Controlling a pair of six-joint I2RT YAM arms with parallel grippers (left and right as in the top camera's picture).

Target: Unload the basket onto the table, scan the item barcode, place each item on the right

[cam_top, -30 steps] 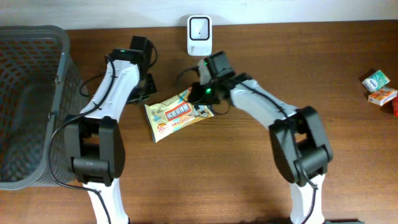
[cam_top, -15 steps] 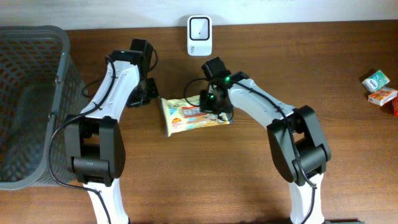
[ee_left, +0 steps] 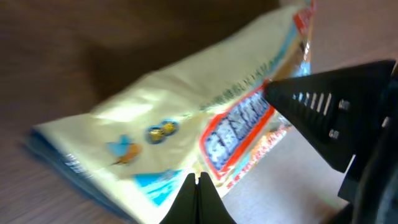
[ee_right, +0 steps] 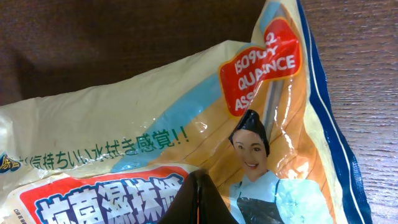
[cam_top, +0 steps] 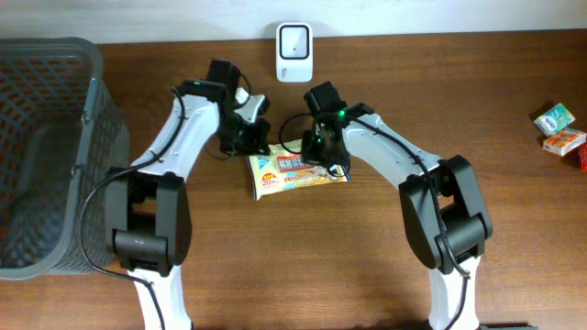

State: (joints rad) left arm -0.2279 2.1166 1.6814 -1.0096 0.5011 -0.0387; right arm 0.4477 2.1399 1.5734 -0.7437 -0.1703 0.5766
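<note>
The wipes pack (cam_top: 298,171) lies printed side up on the table (cam_top: 367,257). The right gripper (ee_right: 198,180) is pinched together with its tips on the film, and the left gripper (ee_left: 199,182) is closed too, right at the pack's edge. No barcode is showing, so I'd guess it's underneath: flip the pack, then hold it flat and steady facing the scanner (cam_top: 293,52) at the far edge.

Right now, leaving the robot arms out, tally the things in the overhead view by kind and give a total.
Wipes packet: 1
Scanner: 1
Mesh basket: 1
Small packets at the far right: 3, one cut off by the frame edge
Total: 6
</note>
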